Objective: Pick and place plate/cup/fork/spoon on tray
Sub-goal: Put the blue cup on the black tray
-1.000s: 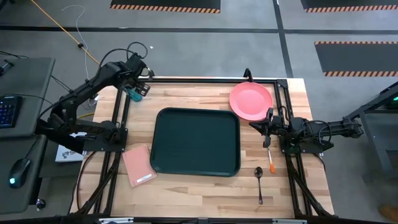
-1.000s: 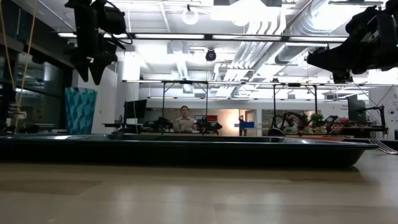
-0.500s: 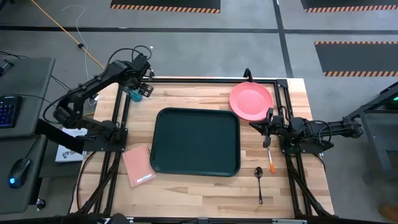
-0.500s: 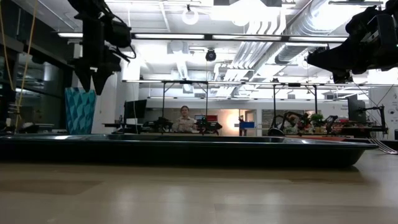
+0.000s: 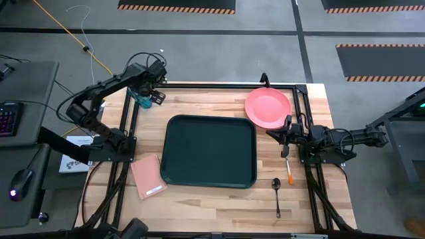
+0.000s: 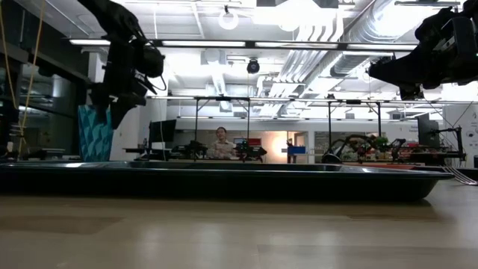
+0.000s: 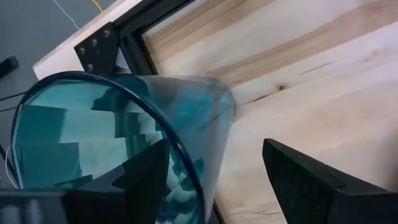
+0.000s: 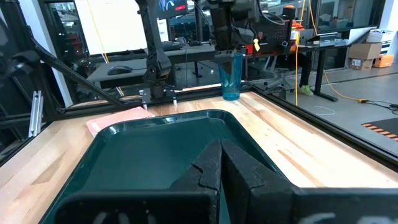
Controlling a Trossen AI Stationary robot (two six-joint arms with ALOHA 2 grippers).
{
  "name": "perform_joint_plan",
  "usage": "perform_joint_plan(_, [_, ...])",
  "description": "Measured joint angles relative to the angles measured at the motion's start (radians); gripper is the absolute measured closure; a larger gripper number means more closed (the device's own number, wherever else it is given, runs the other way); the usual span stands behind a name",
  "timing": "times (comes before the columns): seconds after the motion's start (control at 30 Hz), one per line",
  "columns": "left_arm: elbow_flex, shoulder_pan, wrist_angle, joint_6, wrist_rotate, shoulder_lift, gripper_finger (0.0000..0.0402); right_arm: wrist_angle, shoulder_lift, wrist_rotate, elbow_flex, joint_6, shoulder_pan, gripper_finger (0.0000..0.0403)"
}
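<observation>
The teal cup (image 5: 141,101) stands upright on its base at the table's far left corner; it also shows in the low view (image 6: 95,134). My left gripper (image 5: 150,95) is open over its rim. In the left wrist view one finger (image 7: 149,180) stands inside the cup (image 7: 93,143) and the other (image 7: 298,180) outside its wall. My right gripper (image 5: 287,136) waits shut at the table's right side, beside the pink plate (image 5: 268,106). The fork (image 5: 289,174) and the dark spoon (image 5: 276,194) lie flat near it. The green tray (image 5: 208,151) lies mid-table.
A pink rectangular pad (image 5: 148,176) lies left of the tray, near the front. Black frame rails (image 5: 219,85) run along the far edge and both sides of the table. Bare wood shows between the cup and the tray.
My left gripper has come down toward the cup, its fingertips dropping from well above the rim to the level of the cup's top. The cup has stayed where it was.
</observation>
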Motion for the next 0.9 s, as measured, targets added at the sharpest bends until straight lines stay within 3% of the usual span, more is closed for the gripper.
perform_joint_plan(0.17, [0.0,0.006,0.002,-0.001,-0.01,0.011,0.0156,0.0,0.0,0.0,0.0,0.0,0.0,0.0402])
perform_joint_plan(0.27, [0.0,0.005,0.004,-0.002,-0.011,0.012,0.0181,0.0,0.0,0.0,0.0,0.0,0.0,0.0402])
perform_joint_plan(0.6, [0.0,0.003,0.006,0.003,0.017,0.007,0.0385,0.0,0.0,0.0,0.0,0.0,0.0,0.0402])
perform_joint_plan(0.9, [0.185,-0.101,-0.106,0.024,0.024,-0.082,0.0396,0.0,0.0,0.0,0.0,0.0,0.0,0.0402])
